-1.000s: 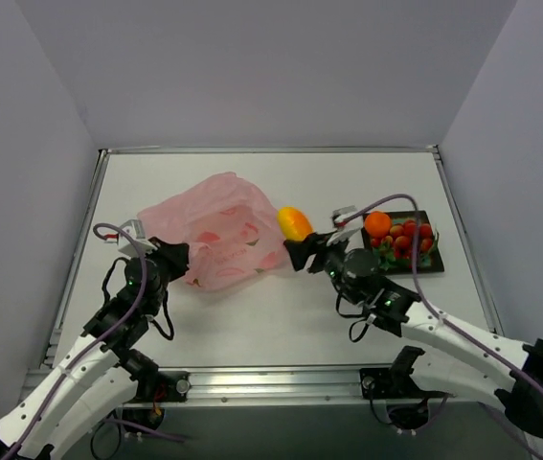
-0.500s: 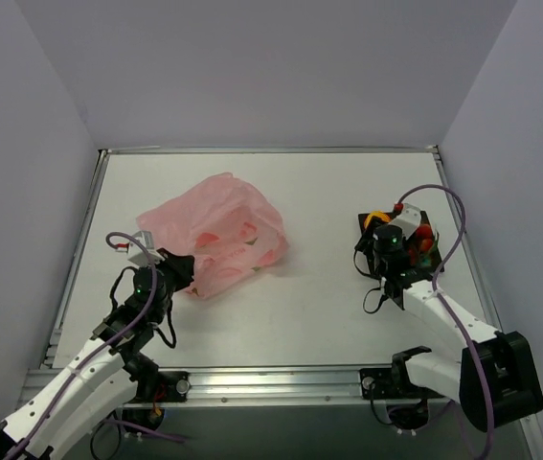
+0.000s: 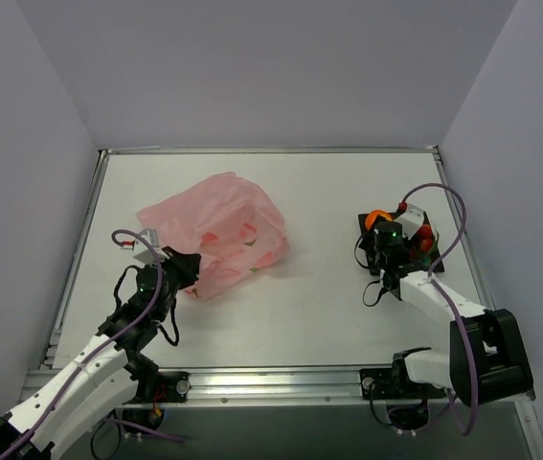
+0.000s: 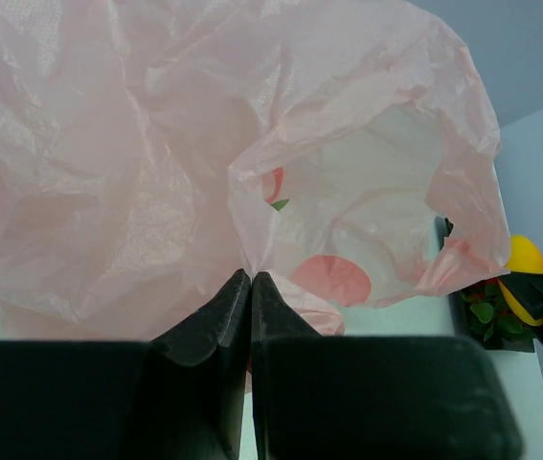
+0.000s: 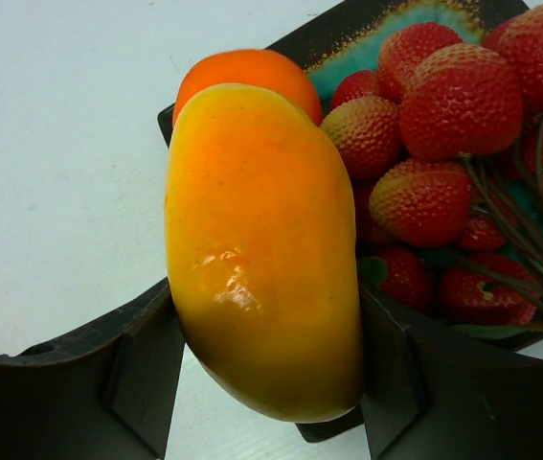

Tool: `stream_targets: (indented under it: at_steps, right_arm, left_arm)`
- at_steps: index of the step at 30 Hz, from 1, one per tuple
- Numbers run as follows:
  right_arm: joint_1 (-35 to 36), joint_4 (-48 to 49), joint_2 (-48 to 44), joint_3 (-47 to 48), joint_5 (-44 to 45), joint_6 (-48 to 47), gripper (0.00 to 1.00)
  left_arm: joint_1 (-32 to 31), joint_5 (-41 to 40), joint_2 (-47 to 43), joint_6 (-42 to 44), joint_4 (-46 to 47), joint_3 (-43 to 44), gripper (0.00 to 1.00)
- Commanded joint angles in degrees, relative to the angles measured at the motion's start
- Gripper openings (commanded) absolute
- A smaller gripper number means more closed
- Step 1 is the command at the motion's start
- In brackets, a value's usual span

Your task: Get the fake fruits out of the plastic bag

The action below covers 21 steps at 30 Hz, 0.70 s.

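The pink plastic bag lies left of centre, its mouth facing right. My left gripper is shut on the bag's near left edge; the bag's inside shows only printed fruit patterns. My right gripper is shut on a yellow-orange mango and holds it over the near left corner of the teal tray. In the tray lie an orange ball and a bunch of red berries. In the top view the orange ball shows beside the gripper.
The tray sits at the right side of the white table, near the table's right edge. Grey walls stand on three sides. A cable loops over the right arm above the tray.
My right gripper has carried the mango from beside the bag's mouth to above the tray. My left gripper has shifted slightly right, still pinching the bag.
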Motion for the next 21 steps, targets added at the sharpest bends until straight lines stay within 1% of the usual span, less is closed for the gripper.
stream_targets:
  at_steps: [1,2,4,6,9,11,12,14,15,16,21]
  right_arm:
    - [-0.69,1.58,2.29,2.99,0.58,1.36,0.29]
    - [-0.87,1.40,2.47,2.73,0.84,1.89,0.33]
    - [-1.48,0.87,2.30,1.86,1.02,3.21,0.48]
    - [-1.83,0.35,1.59,1.33,1.02,3.83,0.60]
    - [-2.36,-1.14,1.33,0.88,0.23,4.18,0.61]
    - [-2.54,-2.02,1.24,0.80,0.05,4.53,0.65]
    - [-2.62,-2.46,1.15,0.71,-0.03,4.62,0.70]
    - [-2.71,-2.99,0.80,0.27,-0.65,4.79,0.75]
    - [-2.80,-3.78,0.63,0.27,-0.82,4.80,0.83]
    - [-2.80,-4.13,0.45,0.18,-1.17,4.80,0.86]
    - [-2.89,-5.37,-2.36,-0.96,-1.18,5.15,0.87]
  left_arm:
    - [0.37,0.22,-1.11,-0.49,2.50,0.43,0.02]
    - [0.29,0.22,-1.38,-0.40,1.98,0.52,0.02]
    - [0.37,-0.04,-1.64,-0.14,1.53,0.69,0.02]
    - [0.37,-0.04,-1.38,-0.05,1.53,0.78,0.02]
    - [0.29,0.04,-0.94,-0.05,1.79,1.04,0.02]
    - [0.29,0.22,-0.68,-0.05,1.88,1.13,0.02]
    - [0.37,0.31,-0.68,-0.14,1.80,1.05,0.02]
    - [0.37,0.66,-0.68,-0.31,1.80,1.05,0.02]
    - [0.37,0.75,-0.76,-0.31,1.71,1.05,0.02]
    - [0.37,0.83,-0.85,-0.49,1.53,1.05,0.02]
    - [0.37,0.83,-1.12,-0.66,1.53,0.87,0.02]
